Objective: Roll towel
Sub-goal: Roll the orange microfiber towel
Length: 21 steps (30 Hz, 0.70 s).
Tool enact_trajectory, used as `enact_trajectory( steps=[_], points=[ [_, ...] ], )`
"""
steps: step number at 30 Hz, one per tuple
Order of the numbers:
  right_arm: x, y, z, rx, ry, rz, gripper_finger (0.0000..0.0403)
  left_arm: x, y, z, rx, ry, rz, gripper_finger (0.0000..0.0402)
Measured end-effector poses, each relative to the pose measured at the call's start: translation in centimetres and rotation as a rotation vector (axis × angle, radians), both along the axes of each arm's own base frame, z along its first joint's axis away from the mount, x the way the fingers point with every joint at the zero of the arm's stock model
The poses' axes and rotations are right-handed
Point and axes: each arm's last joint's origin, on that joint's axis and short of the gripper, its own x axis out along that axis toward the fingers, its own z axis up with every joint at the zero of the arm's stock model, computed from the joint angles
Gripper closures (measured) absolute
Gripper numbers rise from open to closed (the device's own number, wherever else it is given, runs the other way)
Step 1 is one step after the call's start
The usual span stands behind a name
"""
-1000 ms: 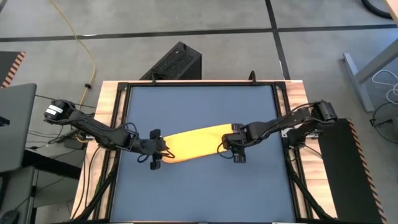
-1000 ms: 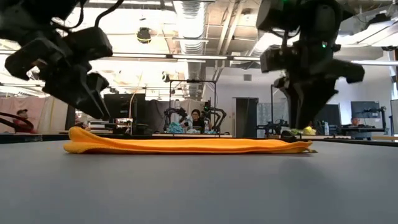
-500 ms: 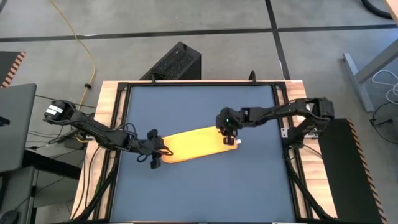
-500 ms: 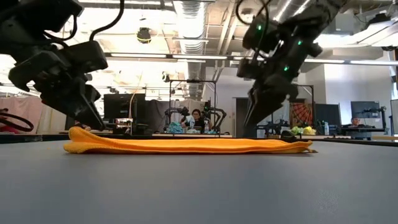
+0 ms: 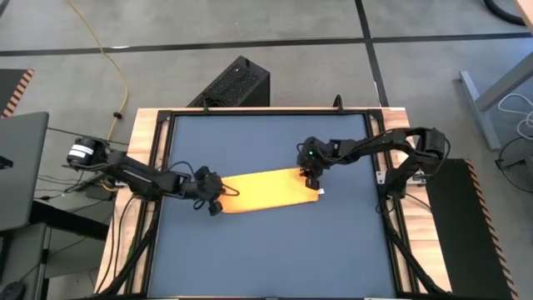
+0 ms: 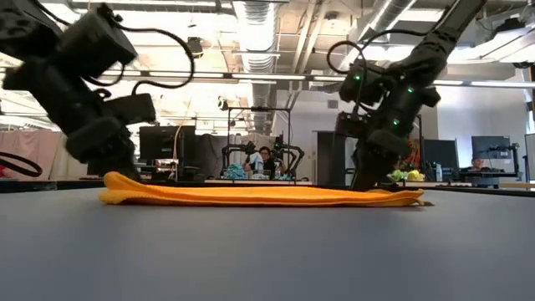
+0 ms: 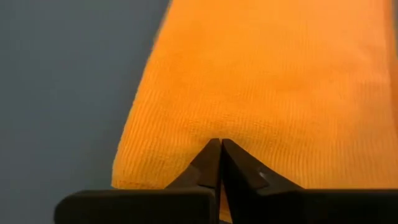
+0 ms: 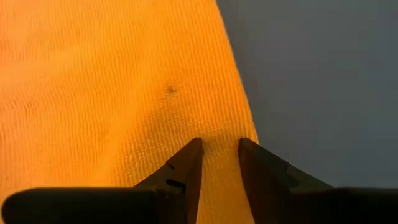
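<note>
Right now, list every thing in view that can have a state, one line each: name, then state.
towel: folded into a long flat strip on the table, not yet rolled.
left gripper: shut, fingertips together at the towel's left end; whether cloth is pinched cannot be told.
right gripper: open, fingers parted over the towel's right end near its edge.
table: dark mat, bare apart from the towel.

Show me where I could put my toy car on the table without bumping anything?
The dark table is bare in front of the towel, and also behind it toward the far frame. The middle strip is crowded: the left gripper is shut on the towel's left end, and the right gripper sits at its right end.
</note>
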Motion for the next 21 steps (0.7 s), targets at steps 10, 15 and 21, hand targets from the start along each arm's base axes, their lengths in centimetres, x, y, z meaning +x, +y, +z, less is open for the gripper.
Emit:
enact_trajectory(
  steps=[10, 15, 21],
  points=[
    [-1.3, 2.3, -1.5, 0.121, 0.082, -0.195, 0.0278, 0.8, 6.2, 0.9, 0.1, -0.043, 0.169, 0.0401],
    [-1.0, 4.0, -0.8, 0.217, 0.04, -0.347, 0.0282, 1.5, 9.2, 2.5, 0.109, -0.092, 0.236, 0.0401],
    [0.2, 6.8, 1.9, 0.278, -0.09, -0.303, 0.0283, 2.9, 10.5, 5.3, 0.1, -0.195, 0.144, 0.0401]
  ],
)
